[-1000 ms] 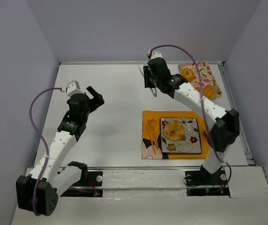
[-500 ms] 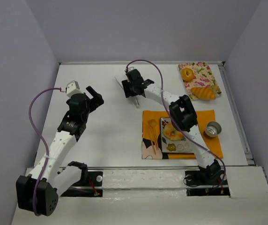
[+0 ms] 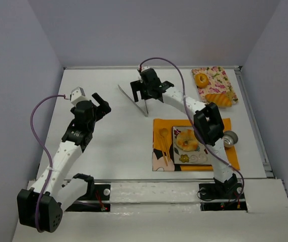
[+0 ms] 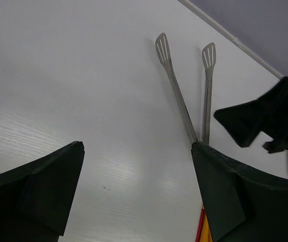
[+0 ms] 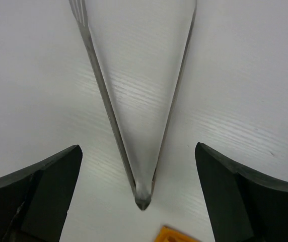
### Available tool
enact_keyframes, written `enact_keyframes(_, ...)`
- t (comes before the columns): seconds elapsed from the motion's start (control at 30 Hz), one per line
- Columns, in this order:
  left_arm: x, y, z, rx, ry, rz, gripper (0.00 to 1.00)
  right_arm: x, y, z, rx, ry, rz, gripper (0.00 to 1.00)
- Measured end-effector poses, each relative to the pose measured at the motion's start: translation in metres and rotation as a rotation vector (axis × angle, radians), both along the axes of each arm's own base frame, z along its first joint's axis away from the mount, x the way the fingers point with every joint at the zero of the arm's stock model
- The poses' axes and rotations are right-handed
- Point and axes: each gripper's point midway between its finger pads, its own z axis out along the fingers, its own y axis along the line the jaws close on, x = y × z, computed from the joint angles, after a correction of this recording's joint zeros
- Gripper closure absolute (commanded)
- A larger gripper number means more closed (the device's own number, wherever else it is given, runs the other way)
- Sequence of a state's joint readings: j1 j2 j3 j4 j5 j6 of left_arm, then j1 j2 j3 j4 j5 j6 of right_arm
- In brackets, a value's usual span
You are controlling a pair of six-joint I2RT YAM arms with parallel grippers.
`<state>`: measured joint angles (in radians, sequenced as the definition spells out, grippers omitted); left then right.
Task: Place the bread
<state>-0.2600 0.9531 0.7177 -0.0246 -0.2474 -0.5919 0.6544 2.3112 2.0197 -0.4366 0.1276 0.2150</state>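
Over on the right half of the counter (image 3: 119, 146), the bread (image 3: 187, 139), a pale golden ring with a small hole, is lying flat on a square flowered plate (image 3: 194, 160), which is itself sitting on an orange cloth (image 3: 159, 126). Nothing is touching the bun. The right end effector (image 5: 138, 151) is hovering well away from it, over a pair of metal tongs (image 3: 133, 101) lying on the bare counter beyond the cloth; its fingers are spread wide to either side of the tongs' hinge and are gripping nothing. The left end effector (image 3: 102, 103) is likewise released and empty, hanging above the counter to the left of the tongs. A small orange ring (image 3: 201, 79) and a ridged loaf (image 3: 218, 100) are resting on a patterned cloth (image 3: 219, 80) at the far right corner, apart from all this. To my eye the placing itself is looking done, since the bun is sitting squarely on the plate and the tongs are lying free. I am guessing that little is remaining beyond drawing the right arm back, though I cannot tell whether it is meaning to grip the tongs instead.
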Motion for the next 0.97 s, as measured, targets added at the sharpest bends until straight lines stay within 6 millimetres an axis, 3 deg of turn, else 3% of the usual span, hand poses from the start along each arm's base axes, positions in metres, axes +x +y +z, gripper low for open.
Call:
enact_keyframes(0.17,-0.004,0.005,0.002,0.007,0.0,0.018,0.01,-0.026,-0.03,0.096,0.069,-0.14,-0.035,0.0)
enact_keyframes(0.23,-0.006,0.006,0.005,0.006,-0.01,0.022,0.01,-0.048,-0.053,0.139,0.122,-0.223,-0.063,0.0)
enact_keyframes(0.3,-0.007,0.007,0.009,0.005,-0.023,0.028,0.01,-0.07,-0.076,0.167,0.156,-0.287,-0.09,0.0)
enact_keyframes(0.37,-0.007,0.009,0.011,0.007,-0.03,0.037,0.01,-0.094,-0.102,0.182,0.186,-0.345,-0.124,0.0)
enact_keyframes(0.47,-0.008,0.011,0.011,0.011,-0.03,0.046,0.01,-0.121,-0.134,0.173,0.177,-0.359,-0.184,0.0)
enact_keyframes(0.7,-0.008,0.012,0.01,0.013,-0.025,0.049,0.01,-0.195,-0.195,0.09,0.155,-0.255,-0.269,0.0)
enact_keyframes(0.77,-0.009,0.012,0.011,0.013,-0.026,0.049,0.01,-0.205,-0.202,0.086,0.174,-0.249,-0.283,0.0)
enact_keyframes(0.97,-0.008,0.011,0.011,0.012,-0.028,0.048,0.01,-0.21,-0.202,0.114,0.285,-0.307,-0.289,0.0)
